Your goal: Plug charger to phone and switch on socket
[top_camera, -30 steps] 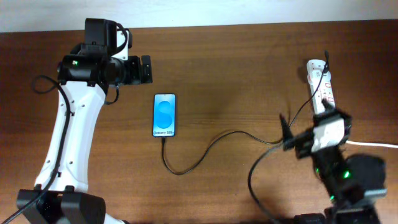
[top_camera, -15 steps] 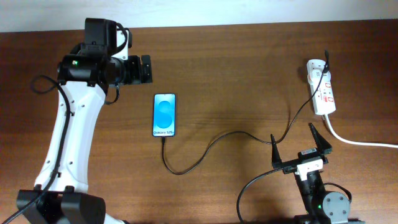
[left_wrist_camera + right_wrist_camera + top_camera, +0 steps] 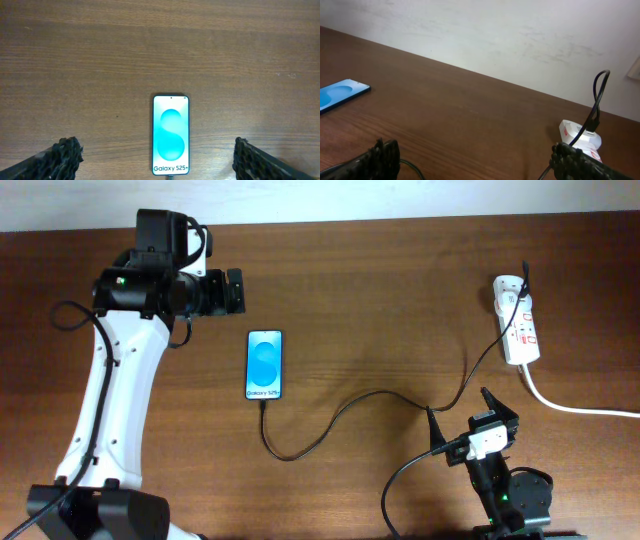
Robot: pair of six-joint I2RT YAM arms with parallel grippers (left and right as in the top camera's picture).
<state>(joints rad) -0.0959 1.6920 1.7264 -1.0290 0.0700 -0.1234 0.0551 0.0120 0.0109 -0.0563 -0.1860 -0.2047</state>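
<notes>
A small black-framed smartphone (image 3: pixel 264 365) with a bright blue screen and black "Galaxy S25+" lettering lies flat, screen up, on the dark brown wooden bench (image 3: pixel 380 290). A thin black charger cable (image 3: pixel 380 393) meets the smartphone's lower short edge and loops just below it. From there it runs away to the smartphone's right and climbs to a white oblong power strip (image 3: pixel 518 320) with red marks, far to the smartphone's right, where its other end is plugged in. A thick white cord (image 3: pixel 580 408) leaves the power strip, farther right again. The state of the red switches cannot be made out.

The left arm's fingers (image 3: pixel 65 152) hang near the smartphone's upper left corner, spread wide and empty. In the left wrist view the smartphone lies between them, untouched. The right arm's fingers (image 3: pixel 495 408) are well to the smartphone's right and lower, close by the cable, also spread wide and gripping nothing. Whether they touch the cable cannot be told.
</notes>
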